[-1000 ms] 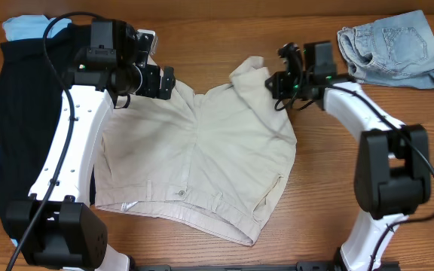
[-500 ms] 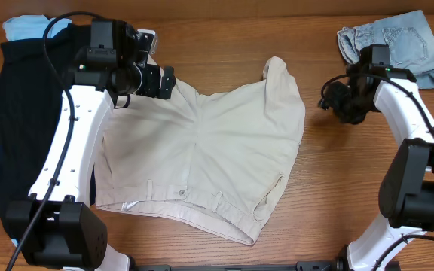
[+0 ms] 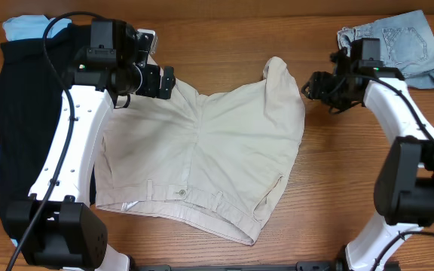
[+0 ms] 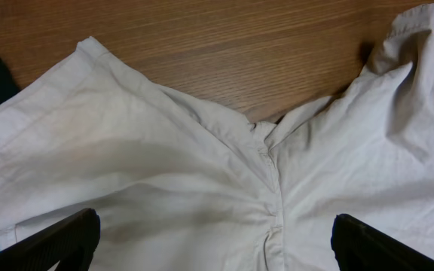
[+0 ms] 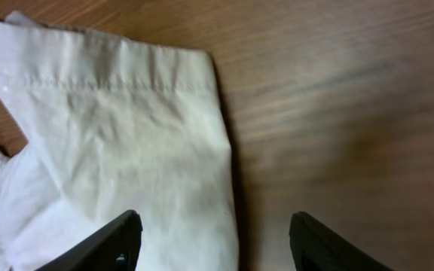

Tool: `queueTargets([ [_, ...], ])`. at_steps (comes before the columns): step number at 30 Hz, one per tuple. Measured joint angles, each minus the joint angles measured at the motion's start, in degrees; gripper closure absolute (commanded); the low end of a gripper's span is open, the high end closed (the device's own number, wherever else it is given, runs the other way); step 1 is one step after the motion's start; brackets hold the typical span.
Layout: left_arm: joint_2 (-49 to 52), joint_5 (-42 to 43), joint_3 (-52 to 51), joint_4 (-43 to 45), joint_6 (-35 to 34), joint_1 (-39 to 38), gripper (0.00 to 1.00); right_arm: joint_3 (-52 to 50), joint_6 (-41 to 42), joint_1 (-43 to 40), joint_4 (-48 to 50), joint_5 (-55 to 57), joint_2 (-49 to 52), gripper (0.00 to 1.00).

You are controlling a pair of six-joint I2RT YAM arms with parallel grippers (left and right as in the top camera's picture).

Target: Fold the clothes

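The beige shorts lie spread flat mid-table, waistband toward the near edge and both legs pointing to the far side. My left gripper hovers open over the crotch seam, with nothing between its fingers. My right gripper is open just right of the right leg's hem. In the right wrist view that leg lies flat on the wood, one finger above the cloth and the other above bare table. A black garment lies at the left, with light-blue pieces at its edges.
Folded light denim shorts sit at the far right corner, close behind my right arm. The black garment reaches under my left arm, down the table's left side. Bare wood shows to the right of the beige shorts.
My right gripper opened and let go of the shorts' right leg, which now lies spread out to the right. The arm swung away right, then came back toward the hem. The left arm stayed still.
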Motion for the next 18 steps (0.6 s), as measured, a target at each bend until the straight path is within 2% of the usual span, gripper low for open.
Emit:
queueTargets([
  [10, 0.0, 0.0, 0.0, -0.4, 0.0, 0.0, 0.00, -0.1, -0.7, 2.1, 6.7, 0.0, 8.3, 0.47],
  [18, 0.0, 0.0, 0.0, -0.7, 0.0, 0.0, 0.00, -0.2, -1.0, 2.1, 9.7, 0.0, 8.4, 0.81],
])
